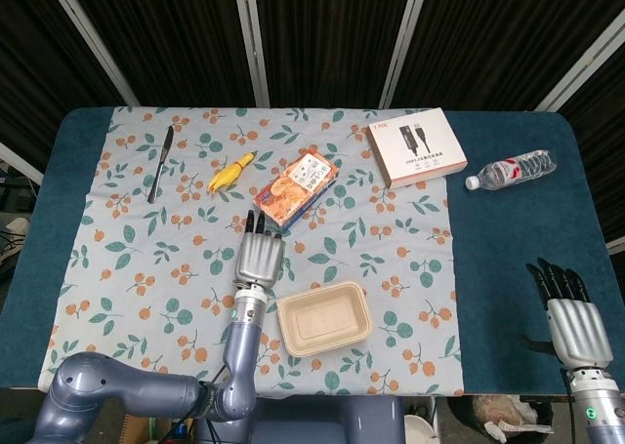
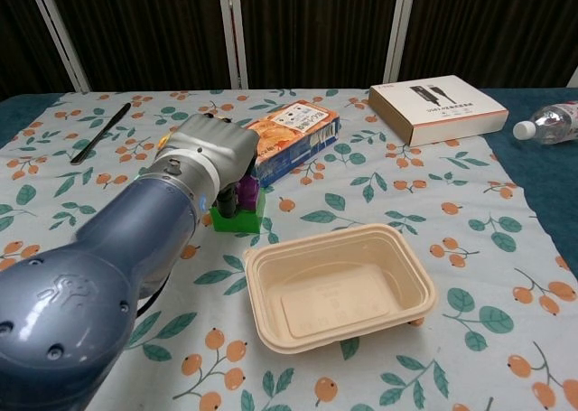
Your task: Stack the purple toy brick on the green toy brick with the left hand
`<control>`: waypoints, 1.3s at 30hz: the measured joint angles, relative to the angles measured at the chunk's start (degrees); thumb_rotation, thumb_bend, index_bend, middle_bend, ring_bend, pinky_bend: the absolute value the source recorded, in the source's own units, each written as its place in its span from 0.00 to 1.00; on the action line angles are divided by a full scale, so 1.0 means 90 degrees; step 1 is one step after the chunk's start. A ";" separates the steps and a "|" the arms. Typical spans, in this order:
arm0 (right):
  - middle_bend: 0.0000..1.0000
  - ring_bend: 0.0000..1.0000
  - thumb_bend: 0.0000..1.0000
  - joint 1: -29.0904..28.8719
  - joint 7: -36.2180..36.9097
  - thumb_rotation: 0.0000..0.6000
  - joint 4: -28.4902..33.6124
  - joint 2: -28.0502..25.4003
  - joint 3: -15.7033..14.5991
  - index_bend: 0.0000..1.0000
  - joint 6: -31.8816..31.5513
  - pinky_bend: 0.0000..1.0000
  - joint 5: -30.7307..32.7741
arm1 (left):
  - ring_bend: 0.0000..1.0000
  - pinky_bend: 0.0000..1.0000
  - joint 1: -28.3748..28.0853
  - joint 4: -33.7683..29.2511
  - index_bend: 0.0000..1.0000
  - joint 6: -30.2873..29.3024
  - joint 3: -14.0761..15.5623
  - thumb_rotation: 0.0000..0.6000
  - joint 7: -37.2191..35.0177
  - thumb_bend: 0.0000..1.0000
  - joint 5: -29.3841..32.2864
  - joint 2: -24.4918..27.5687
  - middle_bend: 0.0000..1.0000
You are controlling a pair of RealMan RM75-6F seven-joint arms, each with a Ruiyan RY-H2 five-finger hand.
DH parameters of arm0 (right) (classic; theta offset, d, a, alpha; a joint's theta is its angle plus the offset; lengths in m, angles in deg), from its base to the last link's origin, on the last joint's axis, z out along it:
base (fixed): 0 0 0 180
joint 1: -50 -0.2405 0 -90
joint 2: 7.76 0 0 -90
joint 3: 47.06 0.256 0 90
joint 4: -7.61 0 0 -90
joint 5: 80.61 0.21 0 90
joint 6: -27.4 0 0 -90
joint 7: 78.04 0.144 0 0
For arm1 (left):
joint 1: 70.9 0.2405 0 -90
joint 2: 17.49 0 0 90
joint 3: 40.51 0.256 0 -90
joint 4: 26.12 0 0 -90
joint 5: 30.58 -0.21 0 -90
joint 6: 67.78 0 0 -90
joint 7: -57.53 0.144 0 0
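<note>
In the chest view my left hand (image 2: pixel 209 161) reaches in from the left and its fingers curl around the purple toy brick (image 2: pixel 247 193). The purple brick sits on top of the green toy brick (image 2: pixel 246 219), which stands on the floral cloth just left of the beige tray. From the head view my left hand (image 1: pixel 259 258) covers both bricks. My right hand (image 1: pixel 576 329) hovers over the table's near right corner, fingers straight and apart, holding nothing.
A beige food tray (image 2: pixel 408 265) lies close to the right of the bricks. An orange snack box (image 2: pixel 291 136) stands right behind them. Farther off are a white box (image 1: pixel 417 146), a water bottle (image 1: pixel 510 169), a black knife (image 1: pixel 160 163) and a yellow item (image 1: pixel 230 173).
</note>
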 measured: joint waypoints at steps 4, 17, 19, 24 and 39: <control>0.01 0.00 0.08 0.0013 0.0026 1.00 -0.0026 0.0001 -0.0002 0.09 -0.0009 0.00 0.0011 | 0.06 0.00 0.0056 0.0195 0.47 0.0037 0.0096 1.00 -0.0060 0.41 -0.0072 -0.0073 0.44; 0.01 0.00 0.08 -0.0002 -0.0005 1.00 -0.0023 0.0011 -0.0006 0.09 0.0027 0.00 0.0029 | 0.06 0.00 0.0182 0.0529 0.46 0.0125 0.0172 1.00 -0.0160 0.41 -0.0211 -0.0187 0.42; 0.01 0.00 0.08 -0.0002 -0.0010 1.00 -0.0025 0.0013 -0.0005 0.09 0.0027 0.00 0.0034 | 0.06 0.00 0.0204 0.0582 0.45 0.0150 0.0183 1.00 -0.0175 0.41 -0.0219 -0.0207 0.42; 0.01 0.00 0.08 -0.0005 -0.0022 1.00 -0.0024 0.0016 -0.0001 0.09 0.0029 0.00 0.0042 | 0.06 0.00 0.0262 0.0712 0.44 0.0197 0.0217 1.00 -0.0188 0.41 -0.0252 -0.0245 0.41; 0.01 0.00 0.08 -0.0042 -0.0093 1.00 -0.0017 0.0048 -0.0018 0.09 0.0088 0.00 0.0023 | 0.00 0.00 0.0324 0.0136 0.10 0.0116 0.0122 1.00 -0.0214 0.37 -0.0586 0.0050 0.00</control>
